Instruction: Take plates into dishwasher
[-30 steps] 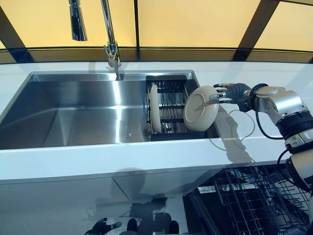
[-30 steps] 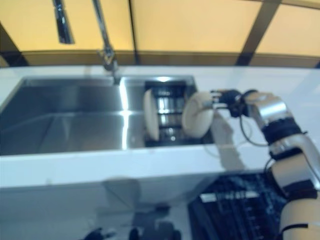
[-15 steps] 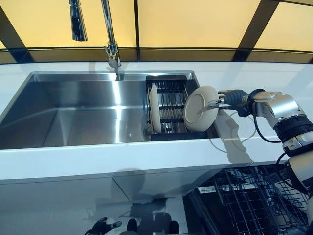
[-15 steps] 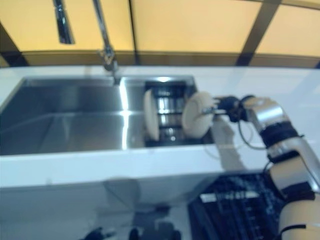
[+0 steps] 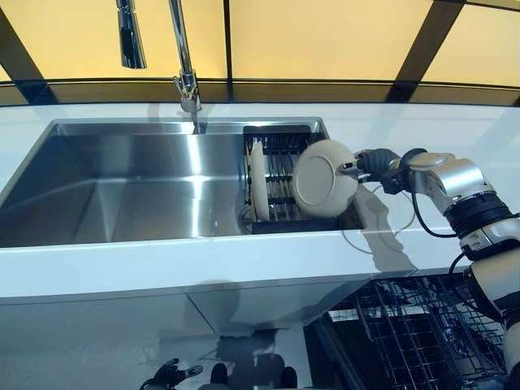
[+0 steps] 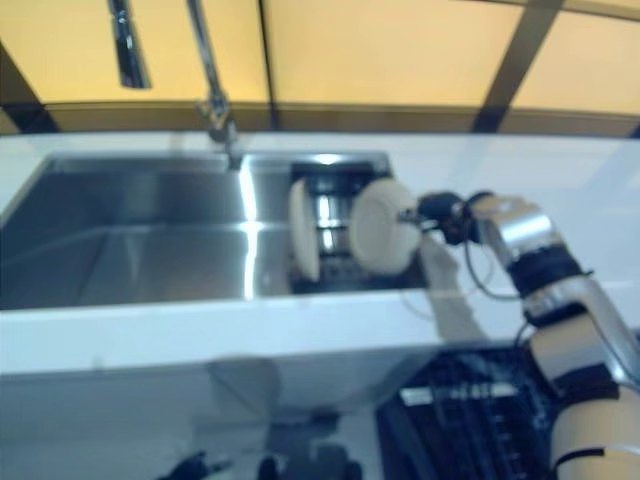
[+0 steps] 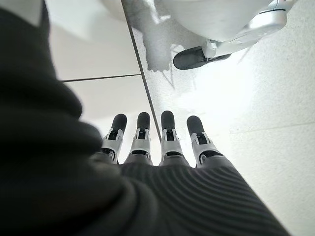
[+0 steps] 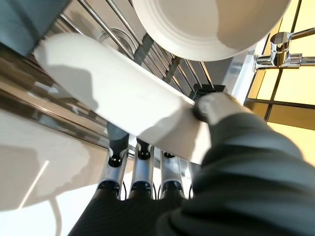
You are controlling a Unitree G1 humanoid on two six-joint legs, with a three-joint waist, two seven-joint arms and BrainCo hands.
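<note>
- Nearest, low at the right, the open dishwasher rack [image 5: 422, 325] of dark wire sits below the worktop [image 5: 162, 264]; this is where the plate has to end up, so the carry should finish down and toward the robot.
- The left hand [image 7: 162, 142] hangs idle near the floor with its fingers straight and holding nothing; it shows in its own wrist view and at the bottom of both eye views, and has no part in this step.
- Beyond the worktop edge, the right hand [image 5: 375, 164] reaches in from the right and pinches the rim of a cream plate [image 5: 325, 177]; in the right wrist view the thumb [image 8: 216, 110] lies on one face and the fingers [image 8: 140, 164] on the other.
- That plate is on edge over the right end of the black drying rack [image 5: 280, 175] in the stainless sink [image 5: 122, 187]. I cannot tell if its lower rim is clear of the rack bars.
- A second plate [image 5: 257, 180] stands upright in the rack just to the left, near the held one.
- To do this well, I judge: keep the pinch firm, since a rim grip can let the plate swing; lift straight up until the rim clears the bars and the sink wall; avoid drifting left into the standing plate.
- Farthest back, the tap [image 5: 187, 77] stands well apart from the path.
</note>
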